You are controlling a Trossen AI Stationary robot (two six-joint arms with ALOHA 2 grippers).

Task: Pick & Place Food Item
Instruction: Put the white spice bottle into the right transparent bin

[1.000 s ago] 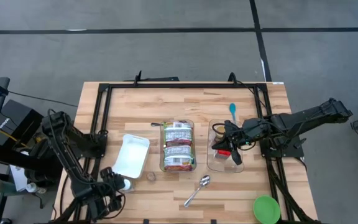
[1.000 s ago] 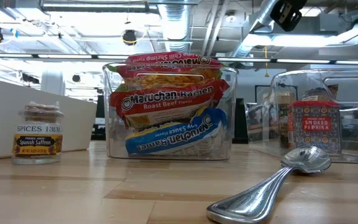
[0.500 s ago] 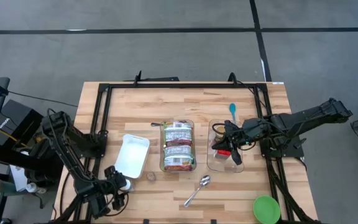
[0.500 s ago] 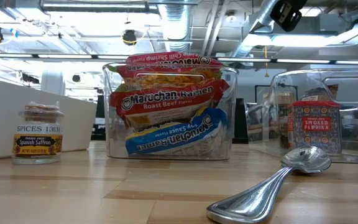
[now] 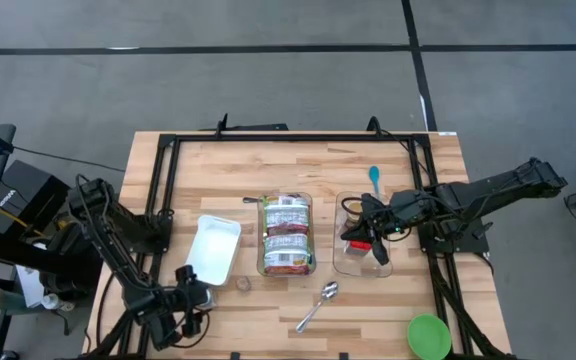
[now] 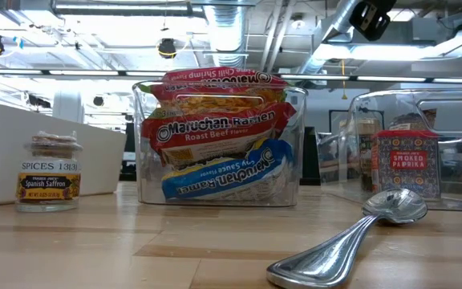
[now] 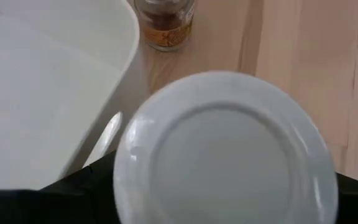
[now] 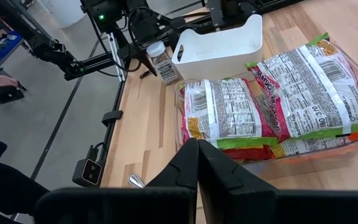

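Observation:
A spice jar with a wide white cap (image 5: 204, 292) stands upright on the wood near the table's near-left corner, beside the white bin (image 5: 213, 250). In the left wrist view its cap (image 7: 225, 149) fills the lower middle of the picture. My left gripper (image 5: 190, 303) slants down over it with its jaws wide, one finger on each side of the jar. A small saffron jar (image 6: 48, 172) stands just right of it. My right gripper (image 8: 197, 152) is shut and hangs above the right clear bin (image 5: 363, 266), which holds a red paprika tin (image 6: 406, 163). My left gripper has its fingers on either side of the white-capped jar (image 8: 162, 62). The cap hides them in the left wrist view, and I cannot tell whether they touch it. The jar stands upright on the table.
A clear bin of ramen packets (image 5: 286, 235) stands mid-table. A metal spoon (image 5: 318, 305) lies in front of it. A green lid (image 5: 429, 336) is at the near right, and a blue spoon (image 5: 374, 178) lies behind the right bin. A black frame rims the table.
My left gripper has moved a little toward the table's right edge, closer around the white-capped jar. It has sunk slightly and rolled. Its jaws have stayed as wide as before.

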